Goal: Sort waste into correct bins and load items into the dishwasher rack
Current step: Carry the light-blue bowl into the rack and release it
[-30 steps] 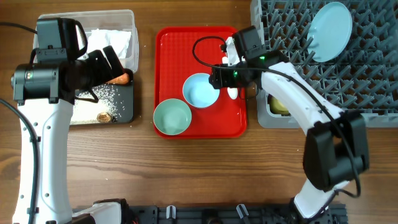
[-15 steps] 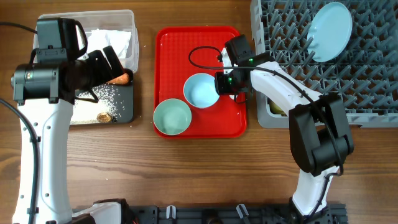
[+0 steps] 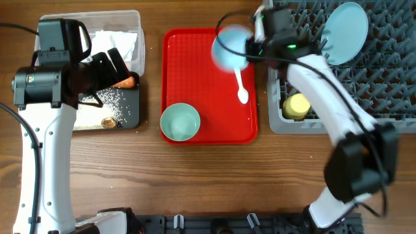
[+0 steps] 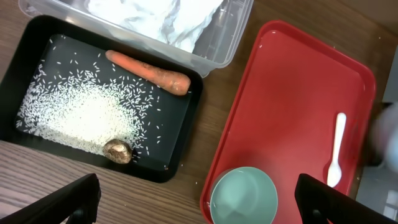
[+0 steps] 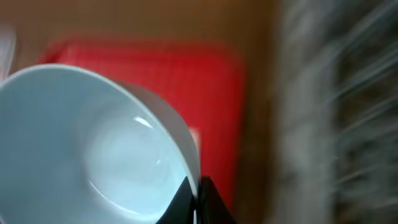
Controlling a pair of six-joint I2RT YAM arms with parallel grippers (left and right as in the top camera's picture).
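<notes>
While over tray (image 3: pixel 195 78), blue bowl (image 3: pixel 229 49) in right tool (image 5: pixel 194 198)

the left arm (image 3: pixel 40 149) and right arm (image 3: pixel 328 97) are clad in white shells with black joints (image 3: pixel 39 88) and cables (image 3: pixel 13 26); the left tool (image 4: pixel 198 202) is finished in black.

The overhead camera looks straight down from high up and takes in the whole worktop (image 3: pixel 195 182), left edge to right. The left wrist camera looks down from nearer over the far-left part, sharing the black tub (image 4: pixel 180 130), red tray (image 4: pixel 292 112) and mint-green bowl (image 4: pixel 244 198) with it. The right wrist camera sits very close to the pale blue bowl (image 5: pixel 93 149) near the far edge, its picture blurred, with the same tray behind.
</notes>
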